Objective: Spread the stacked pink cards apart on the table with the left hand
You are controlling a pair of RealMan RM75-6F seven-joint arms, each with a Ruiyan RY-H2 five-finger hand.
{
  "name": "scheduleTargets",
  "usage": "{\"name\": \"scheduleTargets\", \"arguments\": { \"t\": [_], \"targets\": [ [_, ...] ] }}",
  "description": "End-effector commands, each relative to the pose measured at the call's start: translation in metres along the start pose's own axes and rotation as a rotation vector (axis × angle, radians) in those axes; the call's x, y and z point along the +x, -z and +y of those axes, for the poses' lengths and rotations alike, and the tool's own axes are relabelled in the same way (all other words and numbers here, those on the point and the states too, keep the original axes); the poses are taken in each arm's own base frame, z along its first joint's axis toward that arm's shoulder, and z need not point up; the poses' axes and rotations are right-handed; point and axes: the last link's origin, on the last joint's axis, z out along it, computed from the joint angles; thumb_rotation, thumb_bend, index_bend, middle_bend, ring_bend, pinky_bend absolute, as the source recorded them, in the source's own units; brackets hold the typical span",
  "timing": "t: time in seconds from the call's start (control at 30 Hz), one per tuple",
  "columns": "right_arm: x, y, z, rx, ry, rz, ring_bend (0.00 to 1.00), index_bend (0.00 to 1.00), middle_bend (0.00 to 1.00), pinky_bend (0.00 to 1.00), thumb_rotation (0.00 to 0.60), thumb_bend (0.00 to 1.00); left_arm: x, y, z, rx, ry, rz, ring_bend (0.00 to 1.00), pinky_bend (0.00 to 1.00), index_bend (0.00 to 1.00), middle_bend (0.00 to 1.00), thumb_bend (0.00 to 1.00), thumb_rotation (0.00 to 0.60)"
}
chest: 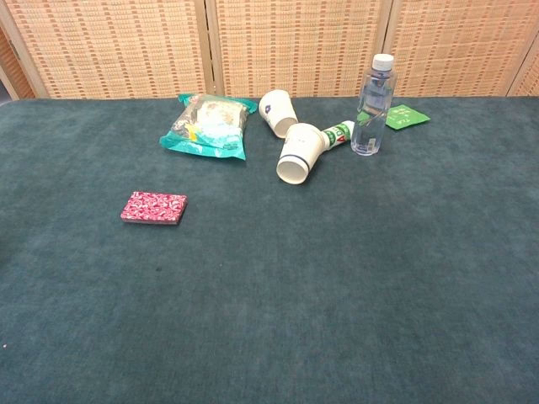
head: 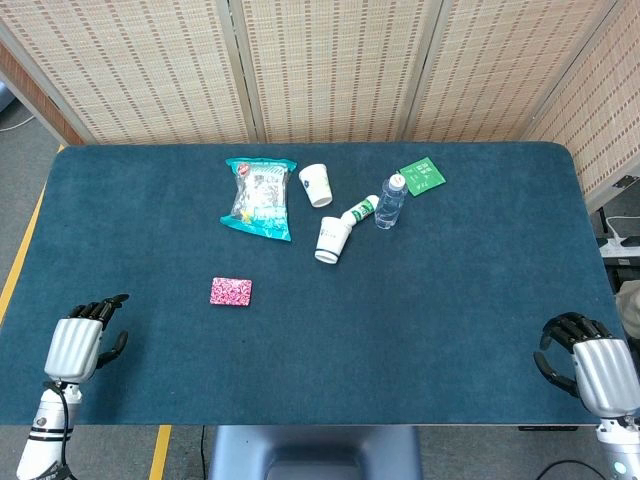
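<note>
Centrally left on the table [head: 450, 320], the pink cards [head: 231, 292] are lying as one squared stack, long axis running left to right, untouched and not yet spread. Forward and inward of the left hand [head: 80, 340], the stack is sitting well apart from its fingers, which are hanging loosely curled on nothing at the near edge. Farther off, the right hand [head: 590, 365] is resting likewise curled and empty. Judged by nearness, the left hand is facing the shorter reach.
</note>
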Motion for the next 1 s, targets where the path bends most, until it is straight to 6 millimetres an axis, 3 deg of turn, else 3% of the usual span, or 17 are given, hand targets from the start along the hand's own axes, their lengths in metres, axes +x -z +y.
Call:
{"name": "scheduleTargets", "arguments": {
  "t": [0.03, 0.27, 0.37, 0.5, 0.63, 0.73, 0.8, 1.0],
  "targets": [
    [0.001, 0.002, 0.000, -0.001, -0.006, 0.003, 0.29, 0.56, 0.42, 0.40, 0.600, 0.24, 0.000, 0.001, 0.000, 0.008, 0.015, -0.017, 0.37, 0.40, 0.22, 0.33, 0.36, 0.600],
    [0.004, 0.007, -0.002, 0.016, -0.029, 0.004, 0.29, 0.56, 0.42, 0.40, 0.600, 0.24, -0.003, 0.003, 0.005, 0.004, -0.003, -0.045, 0.37, 0.41, 0.17, 0.34, 0.36, 0.600],
    [0.005, 0.006, -0.001, 0.013, -0.032, 0.018, 0.31, 0.56, 0.42, 0.40, 0.600, 0.24, -0.003, -0.002, 0.009, -0.002, -0.018, -0.045, 0.48, 0.44, 0.14, 0.45, 0.36, 0.600],
    [0.007, 0.003, -0.001, 0.011, -0.030, 0.053, 0.44, 0.64, 0.53, 0.48, 0.600, 0.24, -0.003, -0.013, 0.017, -0.014, -0.008, -0.041, 0.66, 0.59, 0.10, 0.66, 0.37, 0.600],
    [0.006, 0.004, 0.000, 0.011, -0.029, 0.055, 0.55, 0.76, 0.67, 0.57, 0.600, 0.24, -0.003, -0.025, 0.031, -0.044, -0.017, -0.049, 0.77, 0.75, 0.06, 0.76, 0.38, 0.600],
    [0.007, 0.004, 0.000, 0.016, -0.033, 0.047, 0.57, 0.78, 0.68, 0.58, 0.600, 0.24, 0.002, -0.038, 0.046, -0.075, -0.049, -0.027, 0.90, 0.90, 0.04, 0.87, 0.38, 0.600],
    [0.007, 0.004, 0.000, 0.025, -0.037, 0.046, 0.57, 0.78, 0.68, 0.58, 0.600, 0.24, 0.002, -0.047, 0.056, -0.089, -0.082, -0.009, 0.99, 0.99, 0.09, 0.98, 0.37, 0.600],
    [0.009, 0.005, 0.000, 0.033, -0.048, 0.050, 0.57, 0.76, 0.68, 0.58, 0.600, 0.24, -0.002, -0.069, 0.088, -0.126, -0.037, -0.136, 1.00, 1.00, 0.13, 1.00, 0.37, 0.600]
  ]
}}
